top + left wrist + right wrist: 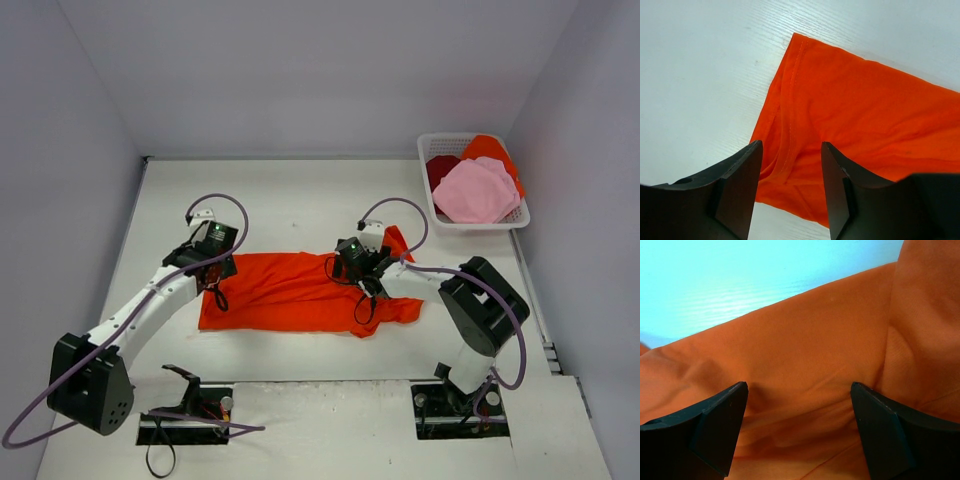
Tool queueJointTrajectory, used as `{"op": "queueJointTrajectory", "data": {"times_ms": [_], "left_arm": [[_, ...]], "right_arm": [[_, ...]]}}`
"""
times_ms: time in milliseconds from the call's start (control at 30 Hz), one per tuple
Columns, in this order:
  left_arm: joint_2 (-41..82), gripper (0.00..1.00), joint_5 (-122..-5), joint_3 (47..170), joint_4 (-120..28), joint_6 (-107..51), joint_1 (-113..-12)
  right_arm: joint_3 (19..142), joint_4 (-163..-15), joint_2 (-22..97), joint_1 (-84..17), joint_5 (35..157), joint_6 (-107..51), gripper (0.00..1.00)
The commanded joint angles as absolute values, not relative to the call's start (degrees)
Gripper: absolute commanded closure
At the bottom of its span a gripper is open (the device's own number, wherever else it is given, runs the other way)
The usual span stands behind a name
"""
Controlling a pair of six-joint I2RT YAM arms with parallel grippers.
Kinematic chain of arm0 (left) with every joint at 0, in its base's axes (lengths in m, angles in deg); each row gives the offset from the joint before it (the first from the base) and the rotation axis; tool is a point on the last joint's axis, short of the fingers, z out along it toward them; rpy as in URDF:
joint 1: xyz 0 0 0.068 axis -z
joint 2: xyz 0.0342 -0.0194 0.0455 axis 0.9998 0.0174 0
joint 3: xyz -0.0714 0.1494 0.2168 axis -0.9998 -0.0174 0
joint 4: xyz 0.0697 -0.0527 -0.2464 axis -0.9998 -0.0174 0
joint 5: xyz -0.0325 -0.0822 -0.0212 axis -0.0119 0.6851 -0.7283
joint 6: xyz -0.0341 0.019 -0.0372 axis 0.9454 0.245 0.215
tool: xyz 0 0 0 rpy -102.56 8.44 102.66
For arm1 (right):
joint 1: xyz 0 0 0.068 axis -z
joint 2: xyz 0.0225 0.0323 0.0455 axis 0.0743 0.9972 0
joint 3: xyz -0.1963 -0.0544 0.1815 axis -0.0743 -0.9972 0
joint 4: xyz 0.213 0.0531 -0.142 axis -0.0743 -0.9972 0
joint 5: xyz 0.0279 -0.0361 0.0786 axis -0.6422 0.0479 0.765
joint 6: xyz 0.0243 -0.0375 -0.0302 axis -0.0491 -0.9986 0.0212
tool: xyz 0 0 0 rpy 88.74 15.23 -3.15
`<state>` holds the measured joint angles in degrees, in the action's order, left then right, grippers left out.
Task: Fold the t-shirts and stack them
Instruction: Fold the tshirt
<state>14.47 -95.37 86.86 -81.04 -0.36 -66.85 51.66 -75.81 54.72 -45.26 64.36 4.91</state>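
A: Orange-red t-shirt, position?
B: I saw it spread flat on the table, lightly wrinkled.
A: The rest?
B: Pink t-shirt, dark red t-shirt and orange t-shirt lay bunched in the basket.

T-shirts: four. One orange-red t-shirt lies on the table. Three are in the basket: one pink t-shirt, one dark red t-shirt, one orange t-shirt. Baskets: one. Tables: one. Grippers: two, left gripper and right gripper.
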Motion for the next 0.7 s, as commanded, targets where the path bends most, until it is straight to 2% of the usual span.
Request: {"op": "queueJointTrajectory", "data": {"times_ms": [0, 667], "left_arm": [[16.31, 0.54, -96.59, 87.27, -78.06, 0.94, -66.85], [23.00, 0.53, -98.34, 86.13, -77.97, 3.75, -66.85]], "right_arm": [[50.03, -78.88, 55.28, -45.40, 64.73, 6.09, 0.19], [49.15, -79.67, 53.69, -45.40, 64.29, 6.18, 0.19]]}}
